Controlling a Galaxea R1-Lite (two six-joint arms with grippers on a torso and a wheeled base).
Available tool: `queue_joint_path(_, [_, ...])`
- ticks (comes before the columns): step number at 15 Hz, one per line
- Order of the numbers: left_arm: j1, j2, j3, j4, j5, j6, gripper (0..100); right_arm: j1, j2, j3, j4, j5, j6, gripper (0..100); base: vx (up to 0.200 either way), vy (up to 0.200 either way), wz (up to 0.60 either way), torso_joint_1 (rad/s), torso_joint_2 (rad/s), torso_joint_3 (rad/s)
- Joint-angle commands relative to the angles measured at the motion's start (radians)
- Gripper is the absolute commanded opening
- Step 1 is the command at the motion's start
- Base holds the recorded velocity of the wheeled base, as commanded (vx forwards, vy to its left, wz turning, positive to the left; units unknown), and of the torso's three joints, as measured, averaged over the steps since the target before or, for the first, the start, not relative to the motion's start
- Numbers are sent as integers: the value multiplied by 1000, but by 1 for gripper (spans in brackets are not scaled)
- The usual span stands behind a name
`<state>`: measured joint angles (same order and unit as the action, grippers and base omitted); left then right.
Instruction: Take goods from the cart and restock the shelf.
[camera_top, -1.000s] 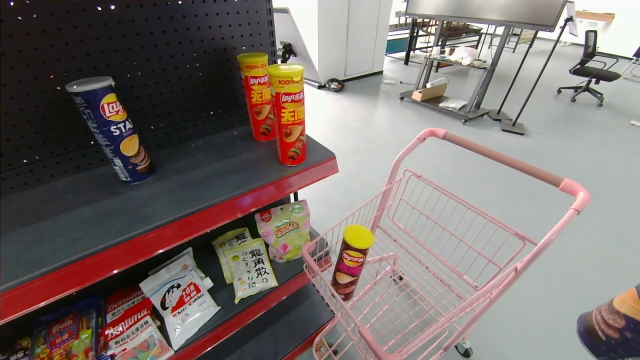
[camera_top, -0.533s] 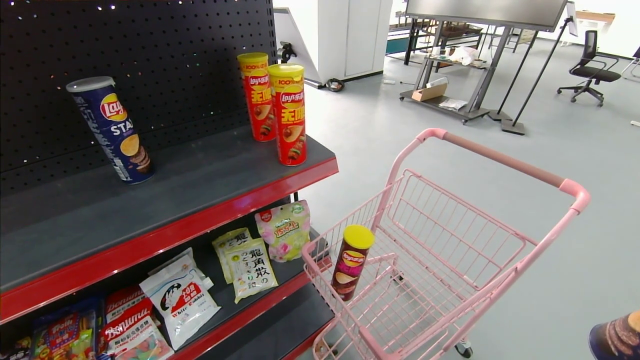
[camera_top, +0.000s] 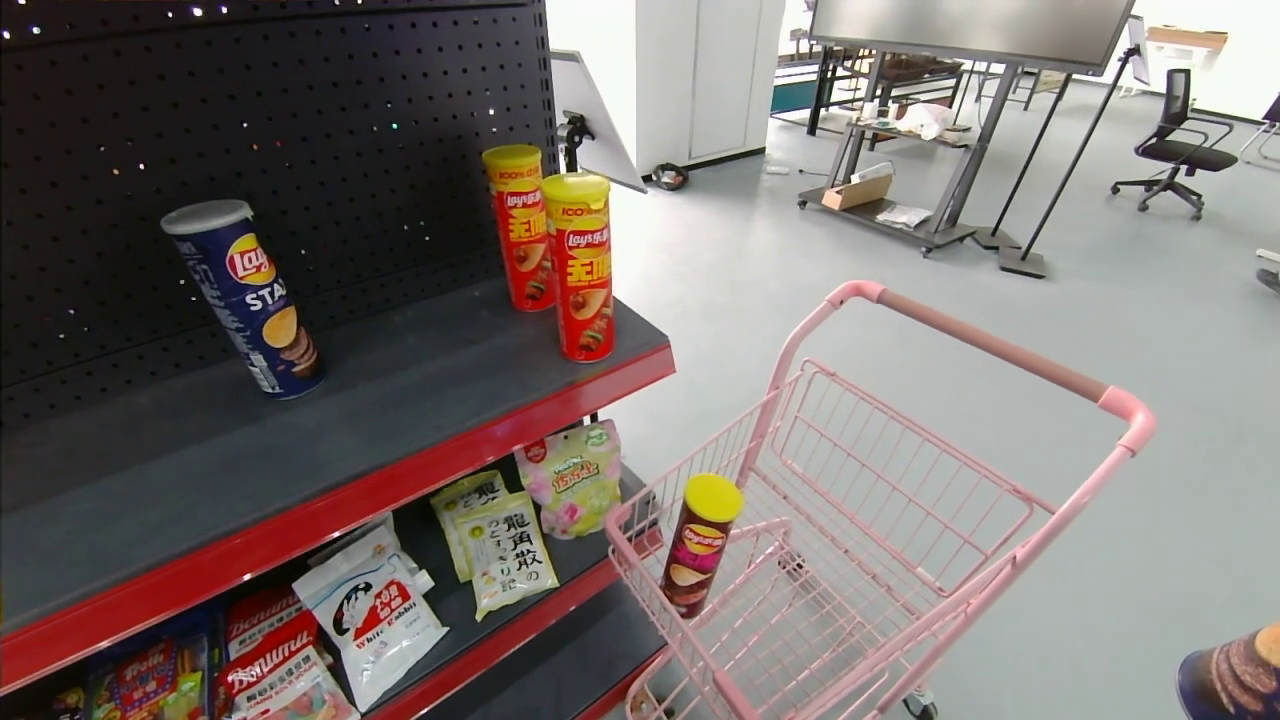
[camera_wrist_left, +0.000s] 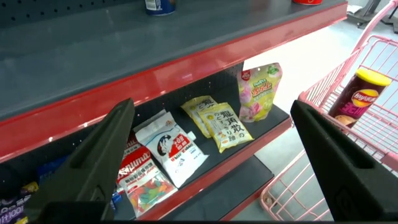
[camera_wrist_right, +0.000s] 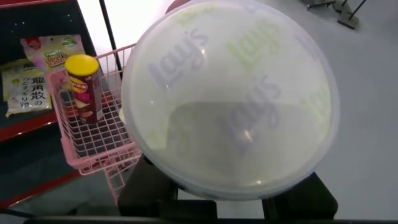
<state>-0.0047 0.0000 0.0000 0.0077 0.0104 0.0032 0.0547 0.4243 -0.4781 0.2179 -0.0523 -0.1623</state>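
A maroon chip can with a yellow lid (camera_top: 700, 545) stands in the front left corner of the pink cart (camera_top: 985, 345); it also shows in the left wrist view (camera_wrist_left: 359, 96) and the right wrist view (camera_wrist_right: 84, 87). My right gripper (camera_wrist_right: 230, 202) is shut on a dark blue chip can whose clear lid (camera_wrist_right: 230, 93) faces the camera; that can's body (camera_top: 1235, 670) shows at the lower right, outside the cart. My left gripper (camera_wrist_left: 211, 168) hangs open in front of the lower shelf, nothing between its fingers. On the upper shelf (camera_top: 300, 440) stand a blue can (camera_top: 245, 300) and two red cans (camera_top: 583, 270).
The lower shelf holds snack bags, among them a white one (camera_top: 375, 615), yellow ones (camera_top: 505, 550) and a pink-green one (camera_top: 570, 475). Bare board lies between the blue and red cans. The cart stands close to the shelf's right end. A rack (camera_top: 900, 150) and an office chair (camera_top: 1170, 150) stand far back.
The head camera has shifted, so the whole picture sits lower. The held blue can sank lower in the corner between the two earlier frames.
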Motion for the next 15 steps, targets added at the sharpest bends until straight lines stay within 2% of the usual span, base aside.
queue_joint_path(1, [0,0,0,0,0,0,100,4,11,-1,1,2,0,0,0,0,0,154,-373,-212])
queue_joint_path(10, [0,0,0,0,0,0,100,5,47,1,-3,6,3,0,0,0,0,161,-364,-210])
queue_joint_path(13, [0,0,0,0,0,0,100,1,45,1,-2,0,4,0,0,0,0,28,-76,-37])
queue_joint_path(15, [0,0,0,0,0,0,100,-1,45,3,-2,-1,4,0,0,0,600,2,-3,-5])
